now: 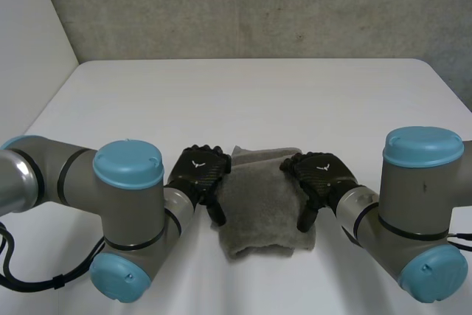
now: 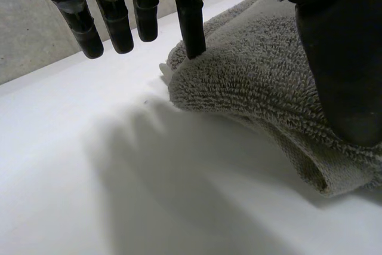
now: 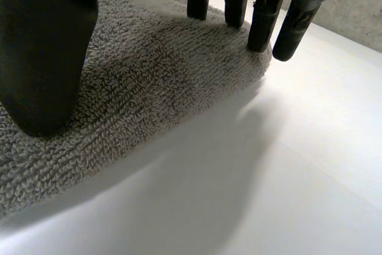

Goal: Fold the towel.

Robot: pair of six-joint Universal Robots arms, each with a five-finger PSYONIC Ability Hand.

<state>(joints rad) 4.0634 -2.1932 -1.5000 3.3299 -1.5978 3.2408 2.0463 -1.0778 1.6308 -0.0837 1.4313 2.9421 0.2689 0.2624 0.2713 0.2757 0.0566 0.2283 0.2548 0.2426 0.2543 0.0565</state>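
The towel (image 1: 262, 204) is seen as a compact grey bundle, apparently already doubled over, lying close to the near edge of the table (image 1: 258, 101) and about midway between its left and right edges. It is flanked by both hands. The left hand (image 1: 198, 171) is set at the towel's left edge with its fingers (image 2: 116, 22) straight and spread; in the left wrist view one fingertip touches the towel's rounded fold, the others hang over bare table just beside it, and the thumb (image 2: 337, 58) rests on top of the pile. The right hand (image 1: 321, 175) is placed at the right edge, likewise held wide, its straight fingertips pressed on the cloth near its far border and its thumb laid on the nap. Nothing is pinched by either hand. The folding is judged to be near its end, with pressing or squaring left. If the hands are dragged sideways while pressed down, the upper layer could be pulled off the lower one and the fold undone. If they are lifted carelessly, loops of terry could be caught on a fingertip and the loose near corner flipped open.
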